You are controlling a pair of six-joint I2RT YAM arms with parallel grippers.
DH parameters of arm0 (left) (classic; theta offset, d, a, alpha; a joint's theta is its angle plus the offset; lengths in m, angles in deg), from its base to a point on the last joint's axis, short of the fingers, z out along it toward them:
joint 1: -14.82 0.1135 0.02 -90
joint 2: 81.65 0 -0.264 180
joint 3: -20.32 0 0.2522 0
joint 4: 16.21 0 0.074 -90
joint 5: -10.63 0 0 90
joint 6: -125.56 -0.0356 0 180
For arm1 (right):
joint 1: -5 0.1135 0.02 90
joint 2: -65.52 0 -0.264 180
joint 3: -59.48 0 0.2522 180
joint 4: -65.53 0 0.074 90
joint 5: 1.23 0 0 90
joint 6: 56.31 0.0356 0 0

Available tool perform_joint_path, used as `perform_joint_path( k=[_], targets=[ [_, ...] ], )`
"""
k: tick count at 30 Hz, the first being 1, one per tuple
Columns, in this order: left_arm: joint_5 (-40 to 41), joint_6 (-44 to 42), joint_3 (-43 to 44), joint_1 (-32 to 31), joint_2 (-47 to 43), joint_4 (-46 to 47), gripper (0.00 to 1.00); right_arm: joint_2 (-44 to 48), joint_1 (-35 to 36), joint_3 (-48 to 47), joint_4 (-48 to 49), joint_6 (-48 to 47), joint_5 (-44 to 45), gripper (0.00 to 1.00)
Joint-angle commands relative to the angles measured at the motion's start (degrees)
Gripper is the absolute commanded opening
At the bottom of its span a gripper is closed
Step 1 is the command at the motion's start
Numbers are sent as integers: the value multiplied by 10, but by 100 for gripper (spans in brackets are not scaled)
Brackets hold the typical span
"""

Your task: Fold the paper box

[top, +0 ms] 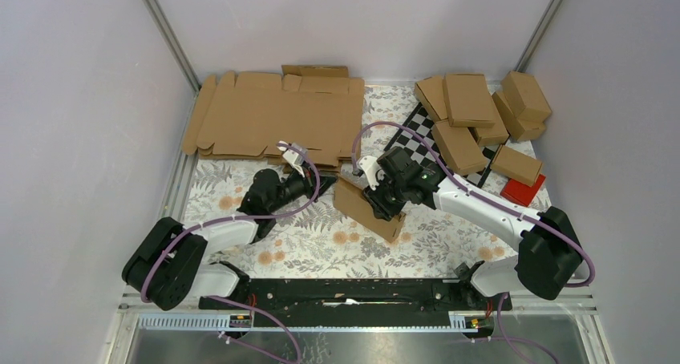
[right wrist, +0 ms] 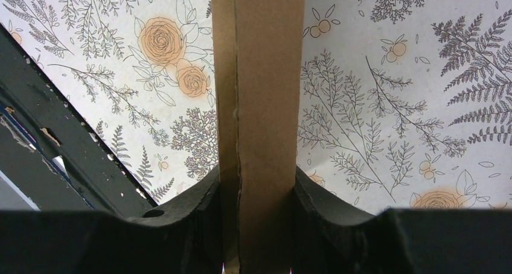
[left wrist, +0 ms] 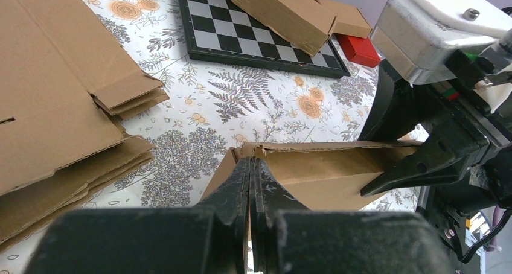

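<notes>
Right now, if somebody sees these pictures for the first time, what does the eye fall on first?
First the paper box, a half-folded brown carton in the middle, clamped by the right gripper while the shut left gripper points at its end. Then the stack of flat cardboard blanks at the far left, and the pile of folded boxes on the chequered board at the far right.

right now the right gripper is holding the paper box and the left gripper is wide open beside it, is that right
Not quite: the left gripper is shut, not wide open, its fingers pressed together in the left wrist view. The right gripper does hold the paper box, with the left one beside it.
</notes>
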Motion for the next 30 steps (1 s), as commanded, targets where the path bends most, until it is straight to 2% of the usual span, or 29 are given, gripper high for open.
perform_joint_path(
  k=[1,10,17,21,25,30],
  targets=[
    [1,-18,1,-3,10,-60,0,-1,0,-8,2,-9,3,30],
    [65,-38,-2,-37,24,-116,0,0,1,-11,3,-9,16,30],
    [90,-46,-14,-66,3,-113,0,-1,1,-9,3,-10,16,30],
    [108,-39,18,-66,-6,-186,0,-1,0,-9,3,-10,14,30],
    [136,-4,10,-66,-92,-198,33,6,0,-5,3,-11,17,31],
    [149,46,31,-58,-169,-241,66,8,0,-1,3,-14,17,31]
  ],
)
